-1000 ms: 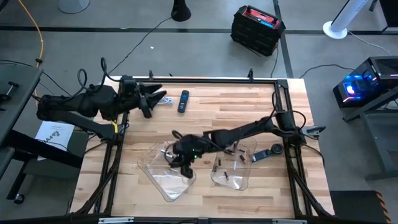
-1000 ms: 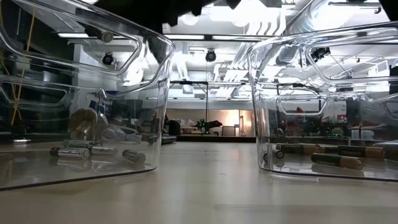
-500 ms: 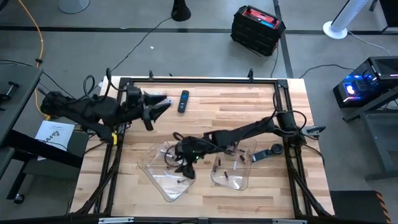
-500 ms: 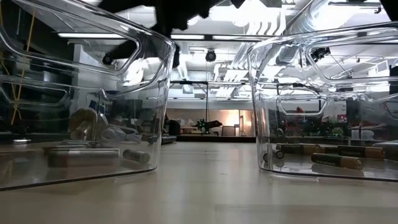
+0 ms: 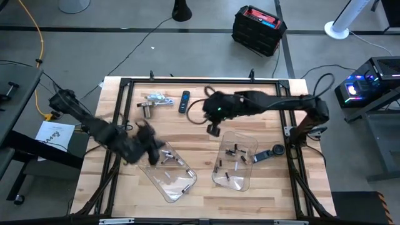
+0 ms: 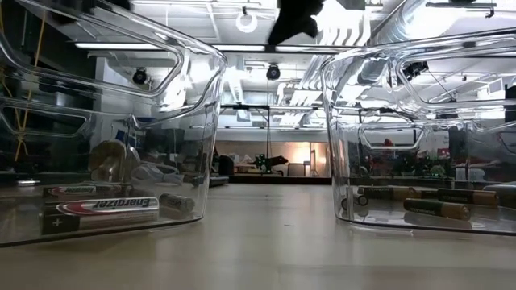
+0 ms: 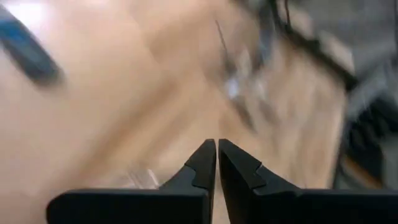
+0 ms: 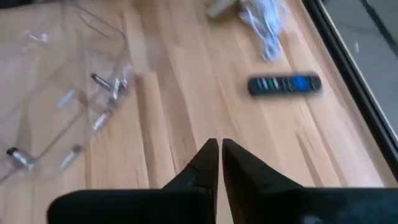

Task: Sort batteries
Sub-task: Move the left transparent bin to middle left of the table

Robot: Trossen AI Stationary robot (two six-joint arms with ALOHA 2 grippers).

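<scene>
1. Batteries [image 5: 169, 157] lie in the left tray [image 5: 178, 187] and the right tray [image 5: 240, 181].
2. Left gripper [image 5: 154, 148], pinched closed and empty, hovers at the left tray's far-left rim, nearer those cells.
3. Right gripper [image 5: 214, 129], closed and empty, hangs beyond the right tray.

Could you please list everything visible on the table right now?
Clear trays: two; left tray, right tray, near edge of the wooden table.
Batteries: several in each tray, left, right.
Remote: one, dark; far side. Dark round-headed device: beside right tray.
Metal cup and clutter: silvery, far left.
Left gripper: shut, at left tray's edge.
Right gripper: shut, above table centre.
</scene>
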